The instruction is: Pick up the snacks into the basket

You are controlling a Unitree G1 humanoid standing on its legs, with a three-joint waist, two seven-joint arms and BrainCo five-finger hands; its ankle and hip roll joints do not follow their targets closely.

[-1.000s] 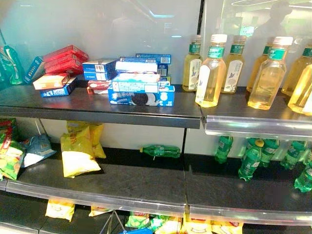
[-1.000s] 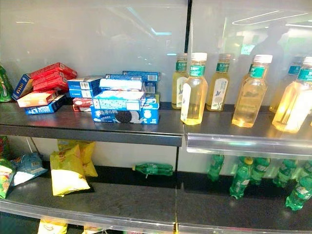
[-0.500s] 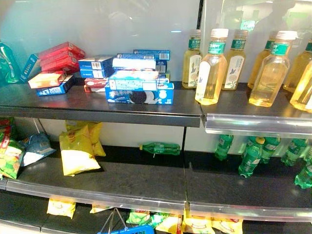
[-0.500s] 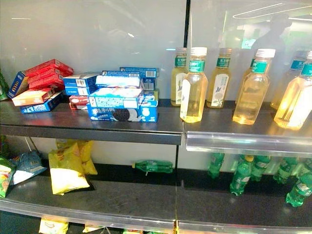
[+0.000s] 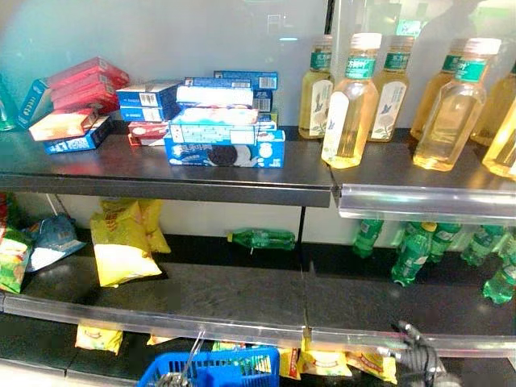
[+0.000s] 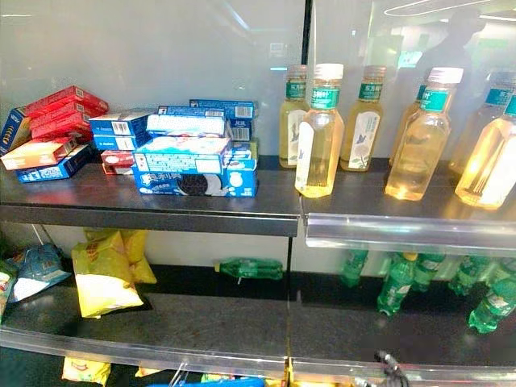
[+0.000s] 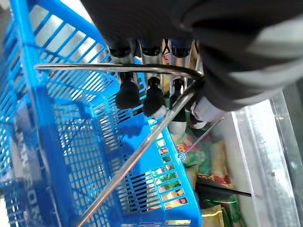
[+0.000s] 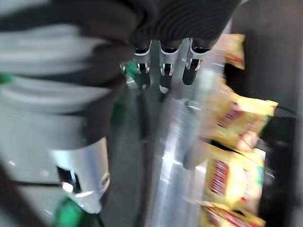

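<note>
Left hand (image 7: 156, 52) fingers curl round the blue basket's (image 7: 57, 156) wire handle (image 7: 142, 146). Right hand (image 8: 163, 61) moves up, fingers spread open, empty, beside the shelf's front edge (image 5: 242, 326).

Blue basket (image 5: 218, 369) was cut off by the lower edge of the left eye view; only its rim and part of one mesh wall showed. Its contents could not be made out in the left wrist view. Right hand (image 5: 419, 359) was partly cut off at the lower right corner, finger posture unclear. Right wrist view was motion-blurred: yellow snack packets (image 8: 232, 156) showed as smears, their type not readable. Lowest-shelf bags (image 5: 326, 364) were hidden in part behind the shelf rail (image 5: 242, 332). Rightmost yellow bottle (image 5: 504, 137) was cropped by the frame edge.
</note>
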